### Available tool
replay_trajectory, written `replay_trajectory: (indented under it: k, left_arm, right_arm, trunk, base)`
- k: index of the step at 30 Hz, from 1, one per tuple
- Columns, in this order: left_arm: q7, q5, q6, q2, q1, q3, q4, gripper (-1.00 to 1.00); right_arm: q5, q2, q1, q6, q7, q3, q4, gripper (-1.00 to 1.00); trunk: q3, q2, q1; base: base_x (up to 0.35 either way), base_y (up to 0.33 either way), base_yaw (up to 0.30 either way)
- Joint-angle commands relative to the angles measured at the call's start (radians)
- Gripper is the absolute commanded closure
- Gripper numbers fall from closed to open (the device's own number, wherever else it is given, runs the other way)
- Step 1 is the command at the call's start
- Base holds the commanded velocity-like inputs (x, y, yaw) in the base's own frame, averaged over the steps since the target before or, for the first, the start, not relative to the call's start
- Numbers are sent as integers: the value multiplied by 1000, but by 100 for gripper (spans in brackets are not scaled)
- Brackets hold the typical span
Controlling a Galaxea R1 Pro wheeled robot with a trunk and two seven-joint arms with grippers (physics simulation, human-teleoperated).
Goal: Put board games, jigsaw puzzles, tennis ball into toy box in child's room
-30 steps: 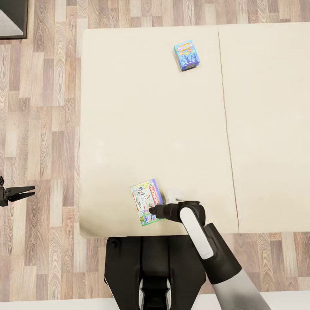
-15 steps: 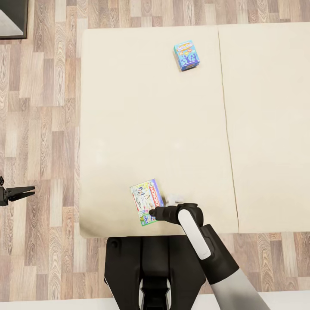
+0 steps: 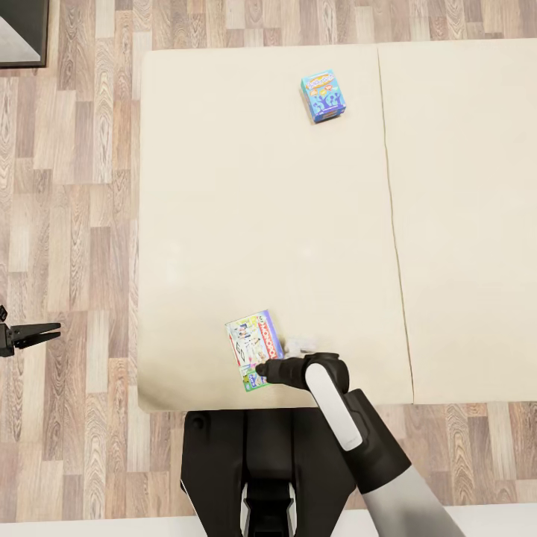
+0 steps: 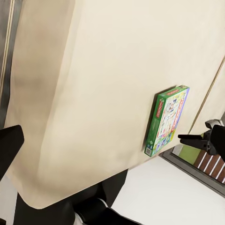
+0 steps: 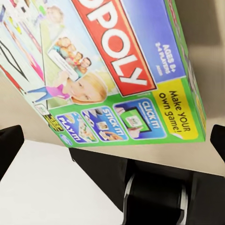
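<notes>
Two board games lie on the cream bed (image 3: pixel 224 186). The small teal-blue one (image 3: pixel 322 96) is far up the mattress. The white Monopoly box (image 3: pixel 253 349) (image 4: pixel 168 119) (image 5: pixel 117 70) lies near the bed's near edge. My right gripper (image 3: pixel 260 369) (image 5: pixel 113 143) (image 4: pixel 193 139) is open at that box's near right corner, its fingertips (image 5: pixel 9 145) level with the green short edge and wide of it, gripping nothing. Out over the floor left of the bed, my left gripper (image 3: pixel 36 334) hangs open and empty. The toy box, table, puzzles and ball are out of view.
My dark base (image 3: pixel 261 462) stands against the bed's near edge. Wood-plank floor (image 3: pixel 74 224) runs along the bed's left side. A dark piece of furniture (image 3: pixel 22 33) sits at the far left corner. A seam (image 3: pixel 391 224) splits the mattress.
My right arm has slid a little toward the bed's near edge and closer to the Monopoly box's corner. The boxes and the left arm have not moved.
</notes>
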Motion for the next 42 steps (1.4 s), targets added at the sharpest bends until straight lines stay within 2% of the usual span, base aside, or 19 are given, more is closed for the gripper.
replay_trajectory:
  k: [1, 8, 16, 19, 22, 27, 40, 42]
  left_arm:
    - [-4, 0, 11, 0, 0, 0, 0, -100]
    - [-4, 0, 11, 0, 0, 0, 0, -100]
    - [-4, 0, 11, 0, 0, 0, 0, -100]
    - [-4, 0, 11, 0, 0, 0, 0, -100]
    - [-4, 0, 11, 0, 0, 0, 0, -100]
    - [-4, 0, 11, 0, 0, 0, 0, -100]
    - [-4, 0, 11, 0, 0, 0, 1, -100]
    - [-4, 0, 11, 0, 0, 0, 1, -100]
  right_arm:
    - [-10, 0, 0, 2, -10, 1, 0, -100]
    - [-10, -2, -1, -9, -10, 2, 13, -100]
    - [-7, -6, -1, -59, -5, 4, 76, -100]
    - [-6, -6, -1, -63, -4, 16, 84, -100]
    - [-4, -7, -1, -68, -3, 53, 89, -100]
    - [-4, -3, -1, -71, -3, 84, 92, -100]
    - [-3, -7, -2, -118, 3, 95, 82, -100]
    - [-3, -7, -2, -119, 2, 110, 79, -100]
  trunk:
    - [-1, -2, 1]
    - [-1, -2, 1]
    - [-1, -2, 1]
    - [-1, -2, 1]
    - [-1, -2, 1]
    - [-1, -2, 1]
    - [-1, -2, 1]
    - [-1, -2, 1]
  base:
    - [0, 0, 0]
    - [0, 0, 0]
    - [0, 0, 0]
    - [0, 0, 0]
    - [0, 0, 0]
    - [0, 0, 0]
    - [0, 0, 0]
    - [0, 0, 0]
